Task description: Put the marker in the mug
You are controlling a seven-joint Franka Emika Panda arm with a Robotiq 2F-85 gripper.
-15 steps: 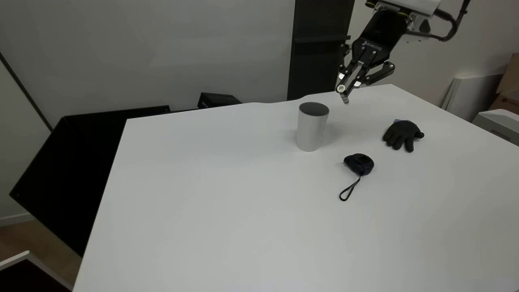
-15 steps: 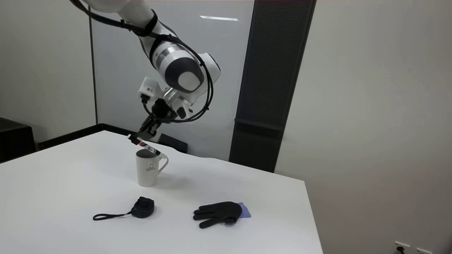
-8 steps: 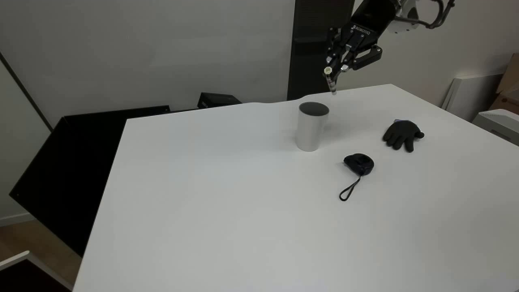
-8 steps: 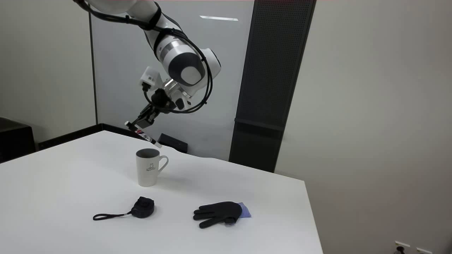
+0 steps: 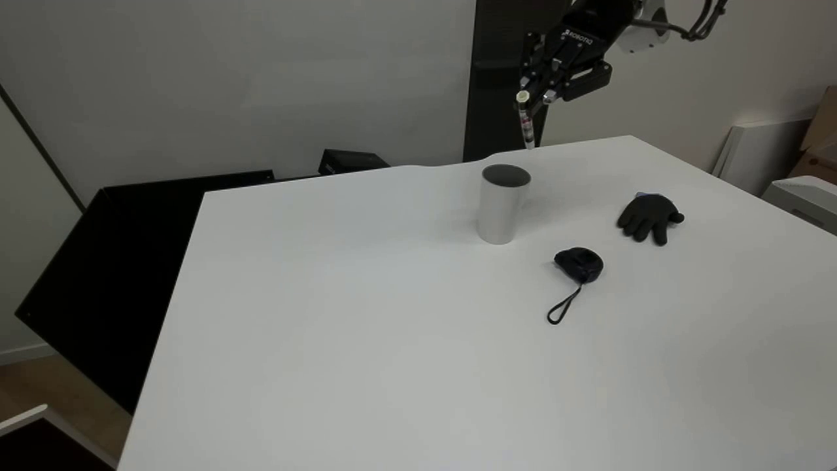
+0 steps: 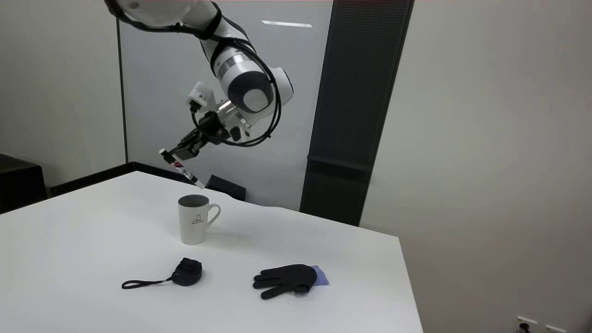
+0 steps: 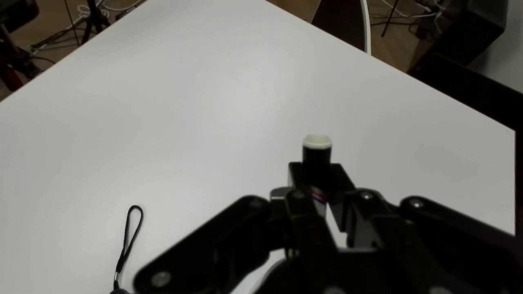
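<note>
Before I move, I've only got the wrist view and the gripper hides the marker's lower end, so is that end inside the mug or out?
Observer: Out; both exterior views show a gap between the marker and the mug.
Operator: Is the mug standing or lying?
Observer: Standing upright on the table.
Operator: Anything on the table that my picture misses?
Observer: Yes, a dark glove lies there.

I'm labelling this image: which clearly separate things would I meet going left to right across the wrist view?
Black and red object at the left edge, black tripod-like stand, thin black cord loop, cylindrical black and white marker, black boxy object at upper right.
</note>
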